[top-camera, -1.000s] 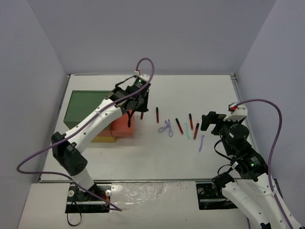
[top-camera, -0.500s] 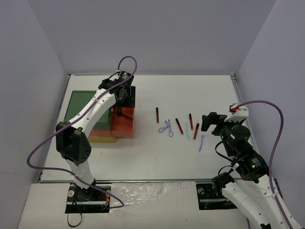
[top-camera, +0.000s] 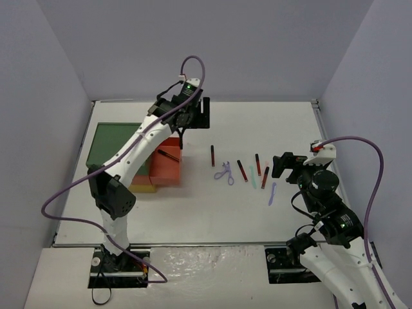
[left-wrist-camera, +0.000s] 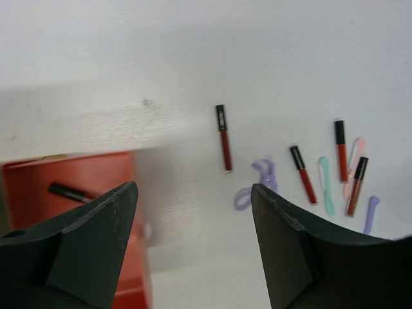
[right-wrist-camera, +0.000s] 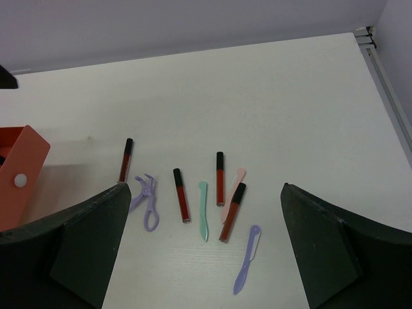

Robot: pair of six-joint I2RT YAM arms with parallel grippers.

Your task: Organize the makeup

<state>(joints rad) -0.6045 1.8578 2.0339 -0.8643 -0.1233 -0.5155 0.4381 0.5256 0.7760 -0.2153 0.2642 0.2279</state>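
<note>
A: What closes the scene in?
B: Plain pale grey-lavender walls [top-camera: 212, 45] at nine, twelve and three o'clock.
A: And underneath?
B: A plain white tabletop [top-camera: 212, 212], evenly lit, with a shiny glare patch [top-camera: 206, 261] at six o'clock.

Five slim dark-red, black-capped sticks [right-wrist-camera: 181, 194]; one lavender scissor-like plastic tool [right-wrist-camera: 147, 201]; three flat pastel sticks [right-wrist-camera: 203, 209]: mint, lavender, peach.

A dark stick [top-camera: 169, 155] lies in the red drawer [top-camera: 165, 172].

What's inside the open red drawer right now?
One thin dark stick lies in the red drawer. The left arm covers part of the drawer from above, but the stick can still be seen.
</note>
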